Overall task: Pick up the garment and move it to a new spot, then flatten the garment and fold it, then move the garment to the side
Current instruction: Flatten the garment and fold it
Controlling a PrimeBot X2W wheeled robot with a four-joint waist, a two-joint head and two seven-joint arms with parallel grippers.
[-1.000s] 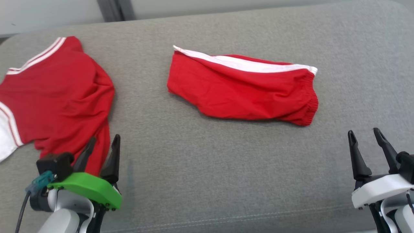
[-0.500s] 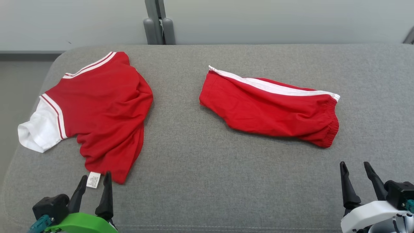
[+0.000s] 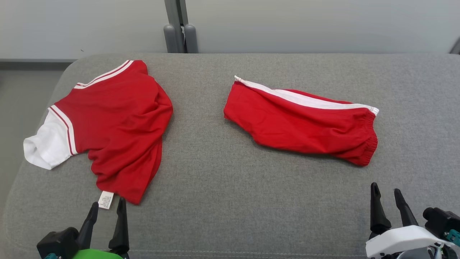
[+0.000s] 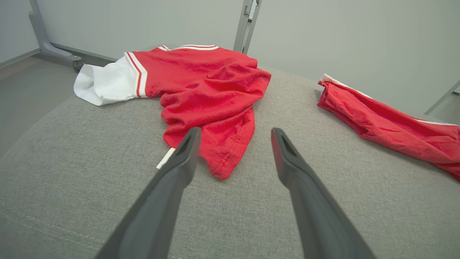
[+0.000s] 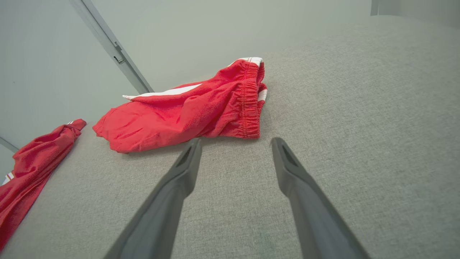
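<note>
Two garments lie on the grey cushion [image 3: 230, 205]. At the left, a crumpled red shirt [image 3: 118, 122] with a white sleeve and a small white label at its near hem. At the right, red shorts [image 3: 302, 126] with a white side stripe, folded over, waistband toward the right. My left gripper [image 3: 107, 202] stands open just short of the shirt's near hem, touching nothing. Below the shorts' waistband, my right gripper [image 3: 385, 187] is open and apart from the cloth. The left wrist view has the shirt [image 4: 201, 82] ahead of the open left gripper [image 4: 236, 131]. The right wrist view has the shorts [image 5: 187, 111] ahead of the open right gripper [image 5: 236, 141].
The cushion's rounded left edge [image 3: 39, 118] drops to the floor beside the shirt's sleeve. A pale wall with a grey metal post [image 3: 176, 32] runs behind the cushion. Bare grey cloth lies between the two garments and along the near side.
The whole head picture has shifted: the camera rose and now takes in the wall and the cushion's back edge. Both garments lie as before. Both grippers sit lower in the picture, still open.
</note>
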